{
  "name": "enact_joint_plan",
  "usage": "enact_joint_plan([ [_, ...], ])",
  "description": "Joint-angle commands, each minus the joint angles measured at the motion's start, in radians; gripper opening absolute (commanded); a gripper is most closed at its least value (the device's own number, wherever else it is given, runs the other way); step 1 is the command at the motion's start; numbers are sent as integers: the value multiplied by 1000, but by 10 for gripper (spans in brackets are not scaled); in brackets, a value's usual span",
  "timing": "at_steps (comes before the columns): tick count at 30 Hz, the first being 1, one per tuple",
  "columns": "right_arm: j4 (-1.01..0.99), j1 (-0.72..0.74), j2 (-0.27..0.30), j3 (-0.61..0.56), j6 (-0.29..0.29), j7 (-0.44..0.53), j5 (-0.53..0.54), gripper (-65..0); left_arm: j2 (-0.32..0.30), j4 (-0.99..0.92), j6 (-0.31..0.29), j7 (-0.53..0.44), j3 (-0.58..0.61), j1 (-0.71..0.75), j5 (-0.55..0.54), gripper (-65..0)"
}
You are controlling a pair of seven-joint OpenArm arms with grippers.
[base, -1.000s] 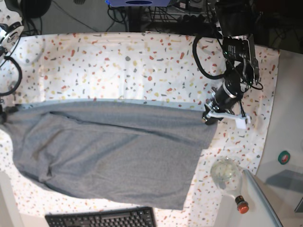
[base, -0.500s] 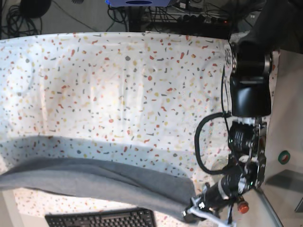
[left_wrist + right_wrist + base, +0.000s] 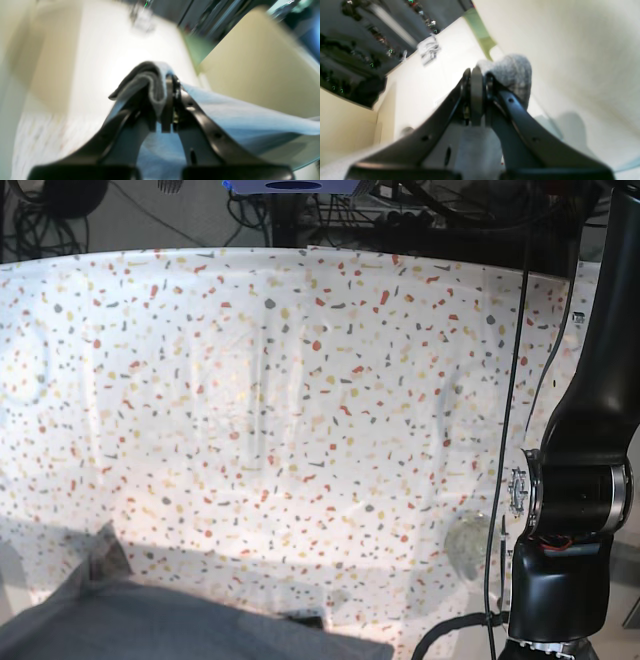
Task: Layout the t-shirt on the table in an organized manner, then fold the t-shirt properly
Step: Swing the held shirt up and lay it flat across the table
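Grippers (image 3: 165,105) (image 3: 476,97) both clamp the t-shirt (image 3: 190,625), now pulled farther down the table (image 3: 300,380).

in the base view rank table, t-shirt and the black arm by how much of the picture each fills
1. table, by far the largest.
2 and 3. t-shirt and black arm look about alike; the arm is much nearer the camera and both are cut off by the edges, so unranked.

The t-shirt (image 3: 190,625) is heather grey; the table (image 3: 280,380) is white, flecked red, yellow and grey.
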Motion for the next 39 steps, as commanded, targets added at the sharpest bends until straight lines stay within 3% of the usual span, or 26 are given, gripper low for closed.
enact_joint_plan([
  [1, 52, 38, 33, 8, 4, -6, 4, -650, -9, 46, 1, -19, -25, -36, -6, -650],
  [4, 184, -57, 52, 91, 4, -135, 6, -650, -15, 163, 1, 70, -86, 41, -4, -650],
  [9, 552, -421, 36, 399, 1, -355, 6, -650, -23, 485, 1, 225, -213, 337, 2, -650],
  [12, 730, -665, -39, 583, -1, -431, 6, -650, -51, 609, 1, 263, -247, 544, -4, -650],
  [16, 744, -933, -138, 746, 16, -410, 1, -650, -49, 691, 1, 259, -261, 829, 2, -650],
  [18, 691, -1042, -174, 764, 70, -350, 1, -650, -47, 703, 1, 249, -262, 941, 2, -650],
  [22, 536, -1188, -203, 763, 148, -218, 1, -650, -51, 698, 1, 148, -259, 1138, 2, -650],
  [27, 460, -1322, -224, 772, 240, -140, 1, -650, -72, 754, 1, 74, -261, 1334, 3, -650],
  [39, 477, -1446, -244, 767, 257, -137, 1, -650, -129, 841, 1, 73, -262, 1551, 3, -650],
])
